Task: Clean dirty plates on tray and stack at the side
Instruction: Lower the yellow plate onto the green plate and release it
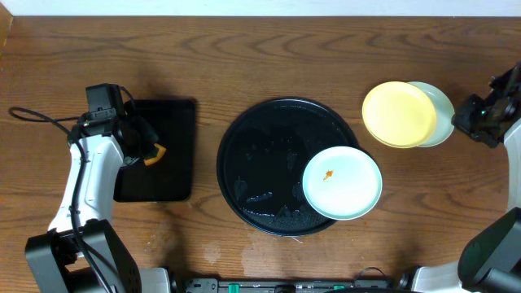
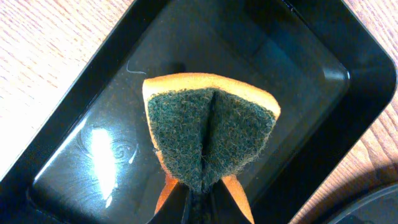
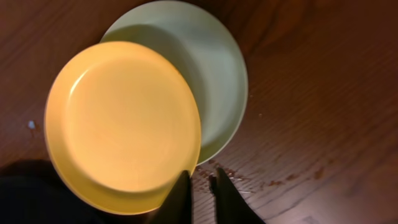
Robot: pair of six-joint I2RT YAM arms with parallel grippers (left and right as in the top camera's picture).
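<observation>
On the right part of the round black tray [image 1: 260,155] lies a mint-white plate [image 1: 342,183] with a small orange smear. To the right of the tray, a pale yellow plate [image 1: 397,114] [image 3: 124,118] rests on another mint-white plate [image 1: 440,114] [image 3: 211,68], offset to its left. My right gripper [image 1: 462,115] [image 3: 202,180] is at the edge of this stack, slightly open, with bare table showing between its jaws. One finger is at the lower plate's rim. My left gripper [image 1: 146,152] [image 2: 199,186] is shut on a folded green and orange sponge [image 2: 211,124] over the small rectangular tray.
The rectangular black tray [image 1: 167,122] [image 2: 298,56] sits at the left and looks wet inside. Water drops glisten on the round tray. Small crumbs or smears mark the wood near the right fingertips [image 3: 224,186]. Cables trail off the left arm.
</observation>
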